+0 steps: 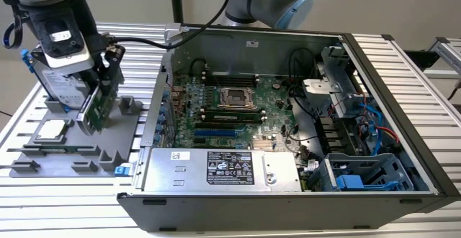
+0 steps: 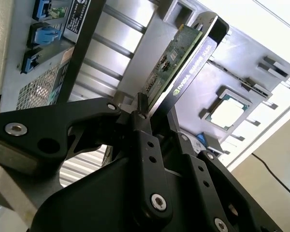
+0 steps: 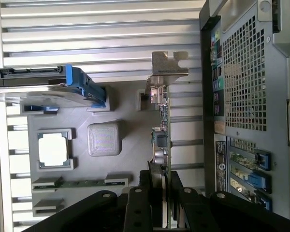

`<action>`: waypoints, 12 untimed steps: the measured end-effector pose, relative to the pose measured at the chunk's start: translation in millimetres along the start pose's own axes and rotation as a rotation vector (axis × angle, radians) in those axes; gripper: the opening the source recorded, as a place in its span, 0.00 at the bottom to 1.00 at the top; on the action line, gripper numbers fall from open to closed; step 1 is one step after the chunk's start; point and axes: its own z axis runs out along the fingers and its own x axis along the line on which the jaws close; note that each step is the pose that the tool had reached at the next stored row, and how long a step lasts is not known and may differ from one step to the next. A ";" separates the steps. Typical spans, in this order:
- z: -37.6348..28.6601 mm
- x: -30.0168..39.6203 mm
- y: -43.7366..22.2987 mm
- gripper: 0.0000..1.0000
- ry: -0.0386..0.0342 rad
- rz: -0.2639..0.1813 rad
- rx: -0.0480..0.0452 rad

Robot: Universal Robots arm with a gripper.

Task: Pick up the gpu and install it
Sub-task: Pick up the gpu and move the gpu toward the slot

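Fingers (image 2: 144,145) clamped tight on the long upper edge of the graphics card (image 1: 94,111), pinching it face to face. The card's long axis runs roughly level across the fingertips, silver bracket (image 3: 168,65) at one end, above the grey tray (image 1: 65,157) on the surface. Can't tell if that end is clear of the tray. Hard drive (image 1: 63,89) stands just beside the card. The open computer case (image 1: 252,43) sits off to the side of the fingers, towards the exterior view's right, well apart from the card. Card not installed yet.
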 end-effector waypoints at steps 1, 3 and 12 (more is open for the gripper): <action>-0.2 0.0 0.0 0.00 0.0000 0.000 0.0000; -0.5 0.0 0.0 0.00 0.0000 0.000 0.0000; -2.4 -0.1 0.1 0.00 0.0000 0.000 0.0000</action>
